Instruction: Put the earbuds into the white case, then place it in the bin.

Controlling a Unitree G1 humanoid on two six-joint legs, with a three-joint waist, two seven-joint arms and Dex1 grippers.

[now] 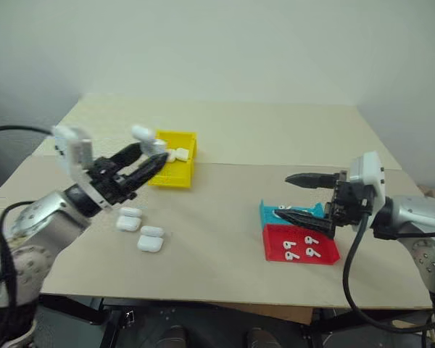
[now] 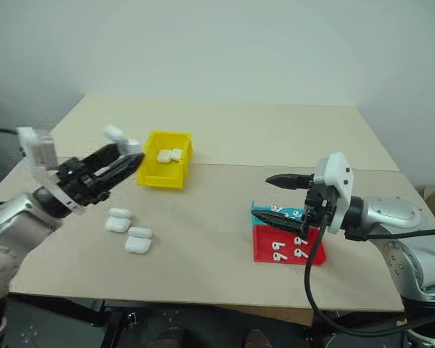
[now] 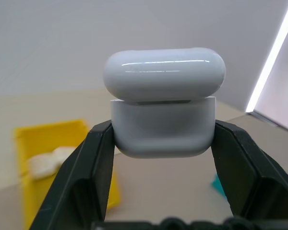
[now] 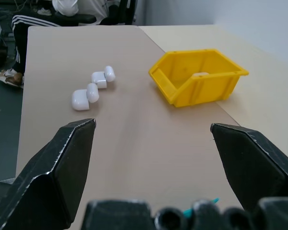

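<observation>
While the white case (image 3: 163,125) is clamped by its lower body in the closed left claw (image 1: 146,164), lifted above the surface (image 1: 225,217) near the yellow bin (image 1: 175,169), its glossy, rounded plastic is judged light, stiff and slippery. Earbuds (image 1: 301,248) are seen in the red tray (image 1: 301,243); the right claw (image 1: 299,197) is held wide open, empty.
</observation>
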